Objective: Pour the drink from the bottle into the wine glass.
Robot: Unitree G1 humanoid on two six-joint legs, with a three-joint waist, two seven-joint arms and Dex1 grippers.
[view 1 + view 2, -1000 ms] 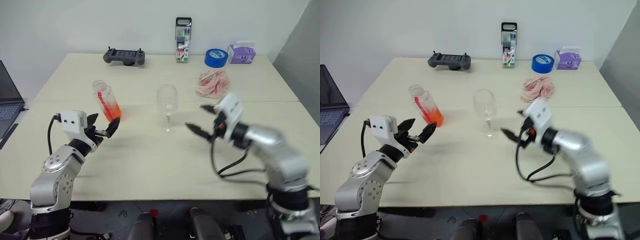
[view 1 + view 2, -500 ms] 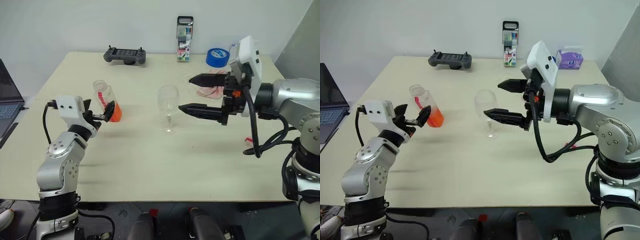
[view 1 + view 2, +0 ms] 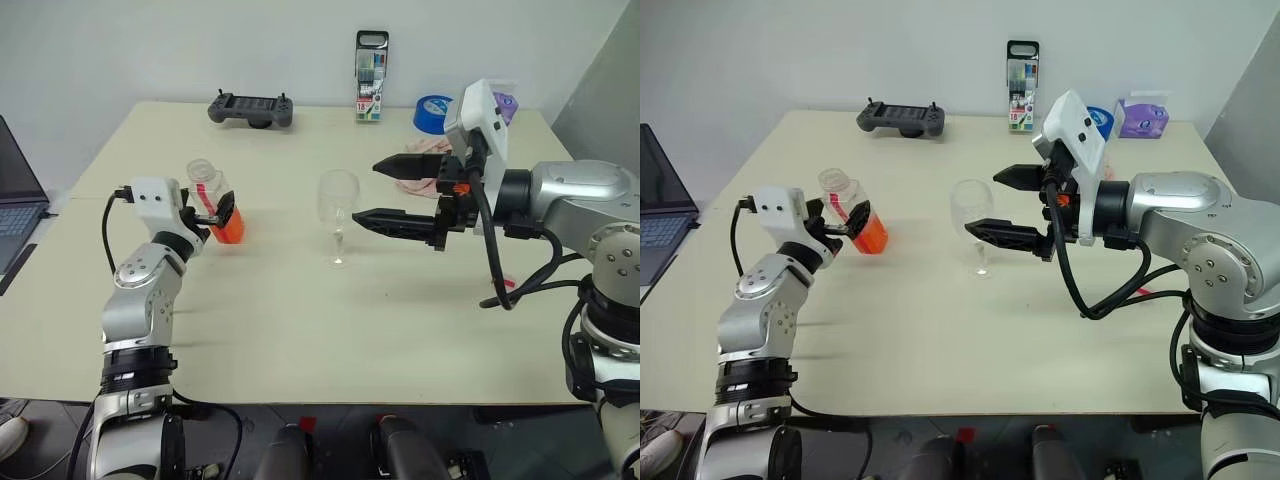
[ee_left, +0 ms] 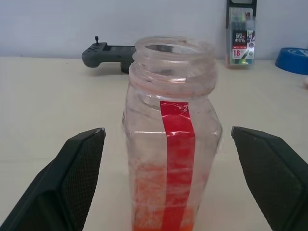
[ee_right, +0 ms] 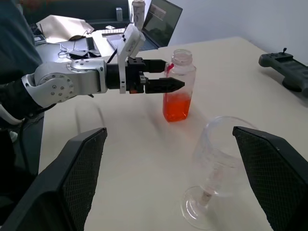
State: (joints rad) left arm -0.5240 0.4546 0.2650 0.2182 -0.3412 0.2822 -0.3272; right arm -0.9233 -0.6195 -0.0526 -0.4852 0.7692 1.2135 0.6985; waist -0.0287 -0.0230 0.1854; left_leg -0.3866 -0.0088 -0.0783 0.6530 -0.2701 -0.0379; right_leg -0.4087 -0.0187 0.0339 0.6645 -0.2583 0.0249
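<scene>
Left wrist view has the bottle [image 4: 171, 139] uncapped between spread left fingers [image 4: 72, 178], apparently ungripped; right fingers [image 3: 1005, 235] gape beside the empty wine glass [image 3: 971, 215], pouring unstarted.

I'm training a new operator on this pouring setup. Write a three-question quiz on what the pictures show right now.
1. True or false: the bottle has its cap on.
2. Multiple choice: how does the left pincer stand with respect to the bottle? A) shut on its neck B) open, a finger on each side C) lifting it off the table
3. Short answer: what stands upright between the bottle and the right pincer?

Key
1. False: the mouth is open, with orange-red drink in the lower part.
2. B
3. The empty wine glass; the right pincer is open beside it, not touching.
</scene>
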